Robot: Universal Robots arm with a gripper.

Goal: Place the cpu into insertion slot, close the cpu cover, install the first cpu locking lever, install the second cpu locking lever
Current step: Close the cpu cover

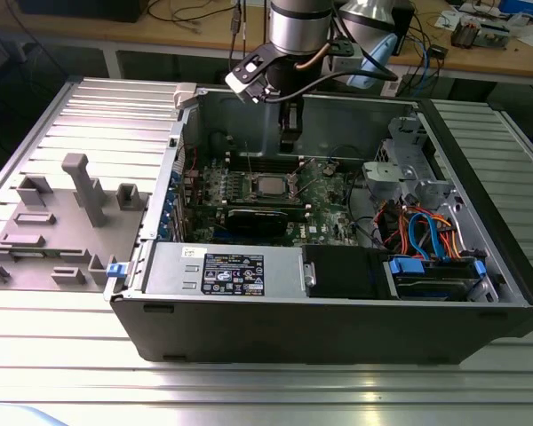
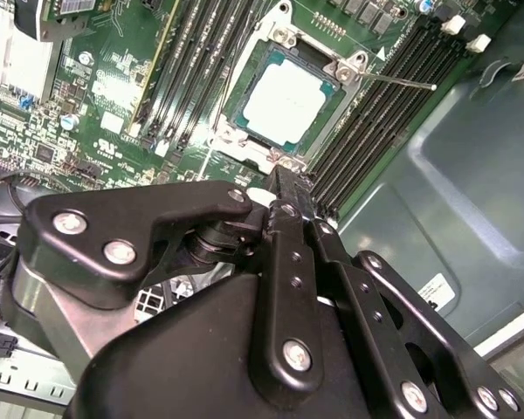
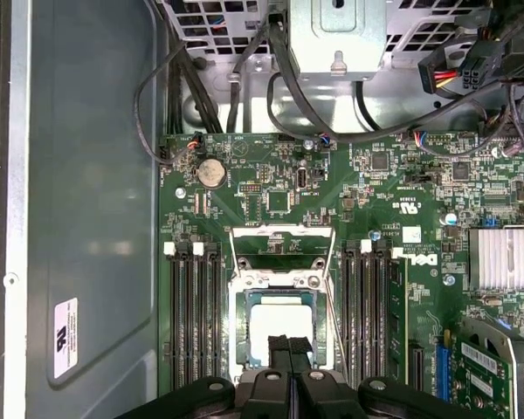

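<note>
Silver-grey cpu (image 3: 279,325) seated in insertion slot (image 3: 241,314). Cpu cover (image 3: 281,230) looks hinged up. Gripper (image 3: 290,347) empty, fingers pressed together, at 12 o'clock of the cpu in the exterior view. Judgement: closing the cover wants pressure on the frame edge, clear of the cpu top.

Silver-grey arm (image 1: 298,22) with a black hand (image 2: 282,182) studded with silver screws (image 2: 296,353).

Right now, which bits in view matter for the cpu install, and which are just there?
Job:
cpu
slot
cover
lever
hand

Just there:
memory slots
coin cell
heatsink
cables
grey jig
</note>
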